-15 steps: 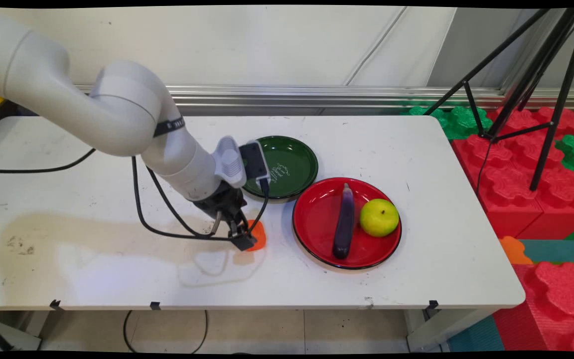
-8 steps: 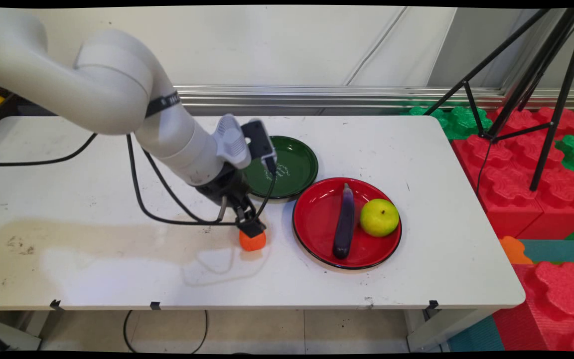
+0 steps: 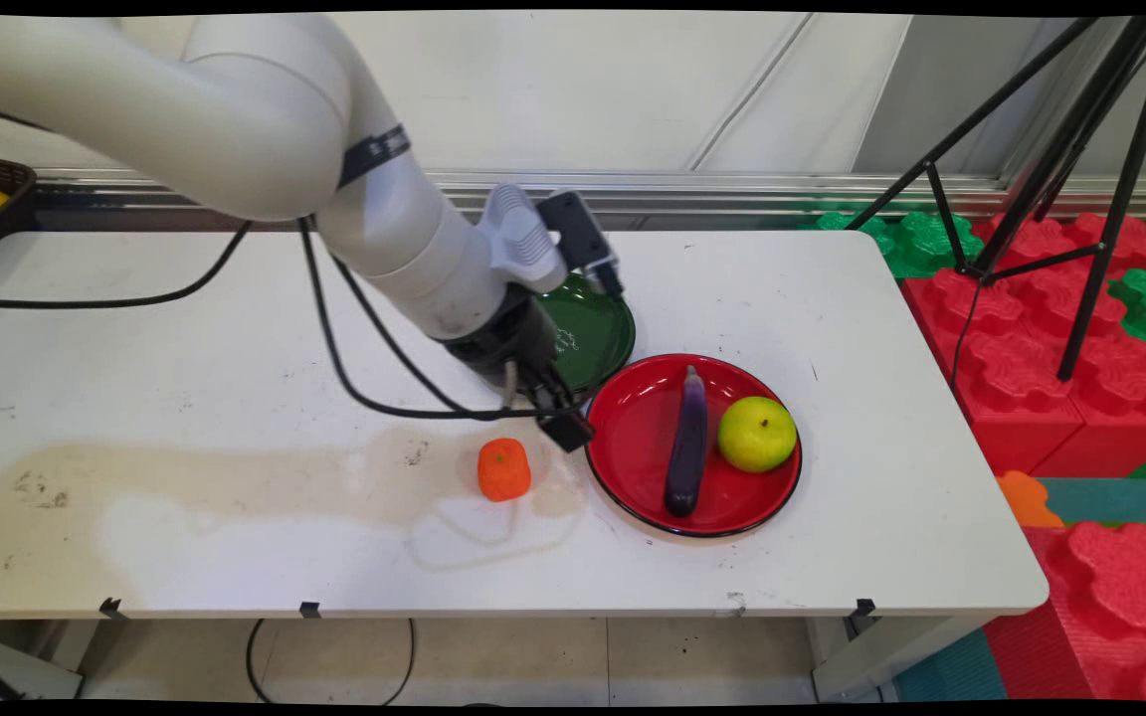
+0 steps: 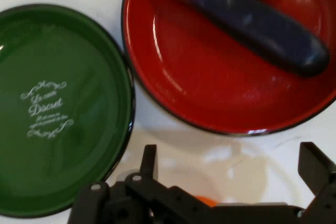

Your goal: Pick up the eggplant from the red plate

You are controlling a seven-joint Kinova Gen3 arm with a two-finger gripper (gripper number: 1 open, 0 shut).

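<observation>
Main view has the gripper (image 3: pixel 565 430) hanging spread wide and empty just left of the red plate (image 3: pixel 633 452), the orange fruit (image 3: pixel 503 468) sitting free on the table (image 3: pixel 185 398) beside that plate, not on it.

A white table (image 3: pixel 832 557) bears a green plate (image 3: pixel 593 333) toward the back and a red plate (image 3: pixel 633 447) just beside it, nearer the front. An orange fruit (image 3: pixel 503 469) sits on the tabletop left of the red plate, in the arm's brownish shadow (image 3: pixel 235 482).
</observation>
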